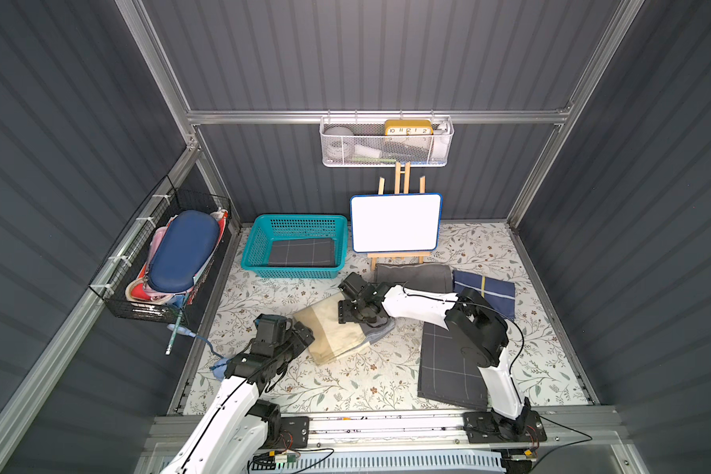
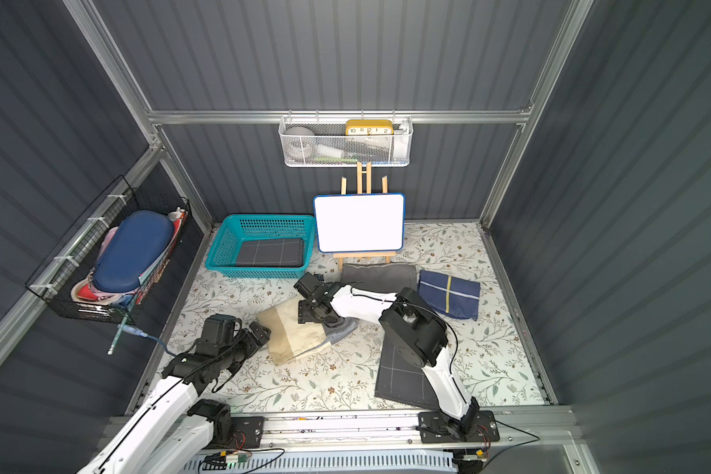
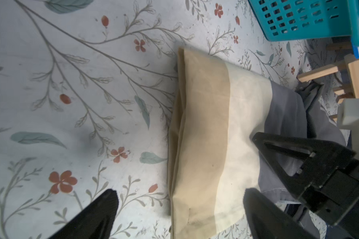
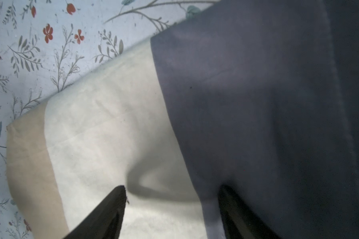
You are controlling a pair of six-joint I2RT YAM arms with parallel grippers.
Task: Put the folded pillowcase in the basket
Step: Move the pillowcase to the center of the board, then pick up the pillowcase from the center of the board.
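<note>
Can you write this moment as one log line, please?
left gripper: jaws open at pillowcase edge | right gripper: jaws apart, tips on pillowcase | basket: holds dark grid cloth | pillowcase not yet in basket

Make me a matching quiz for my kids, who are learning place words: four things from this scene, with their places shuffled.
Things:
1. teal basket
2. whiteboard
3. yellow clock
4. blue case

Places:
A. in the white mesh rack
B. in the black wire basket
C. on the wooden easel
D. on the floral table, beside the whiteboard

Pairs: 1-D, 2-C, 3-A, 4-B
</note>
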